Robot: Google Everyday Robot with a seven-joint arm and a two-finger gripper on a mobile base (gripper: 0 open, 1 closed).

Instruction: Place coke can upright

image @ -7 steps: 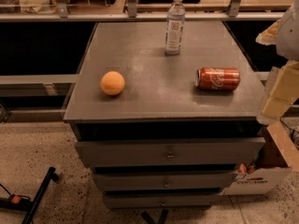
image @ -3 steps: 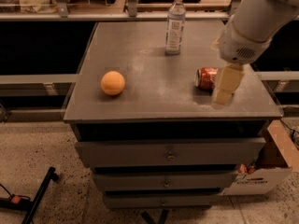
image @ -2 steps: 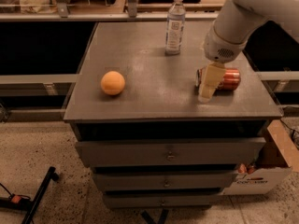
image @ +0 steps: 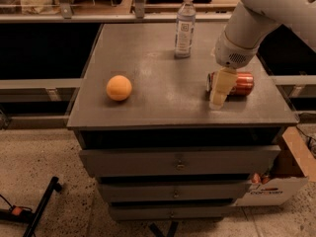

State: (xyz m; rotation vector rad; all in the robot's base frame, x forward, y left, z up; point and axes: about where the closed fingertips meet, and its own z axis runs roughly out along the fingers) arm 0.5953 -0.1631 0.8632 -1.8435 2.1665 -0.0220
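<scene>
The red coke can [image: 242, 83] lies on its side at the right of the grey cabinet top [image: 158, 78]. My gripper [image: 218, 94] hangs from the white arm that comes in from the upper right. It points down over the can's left end and hides part of the can from view. I cannot tell whether it touches the can.
A clear water bottle [image: 184, 26] stands upright at the back of the top. An orange ball [image: 119, 88] rests at the left. Drawers [image: 177, 163] sit below the front edge. A cardboard box [image: 279, 181] is on the floor at the right.
My arm has swung in from the right edge of view and moved left and down to the can's left end. The can, bottle and ball have not moved.
</scene>
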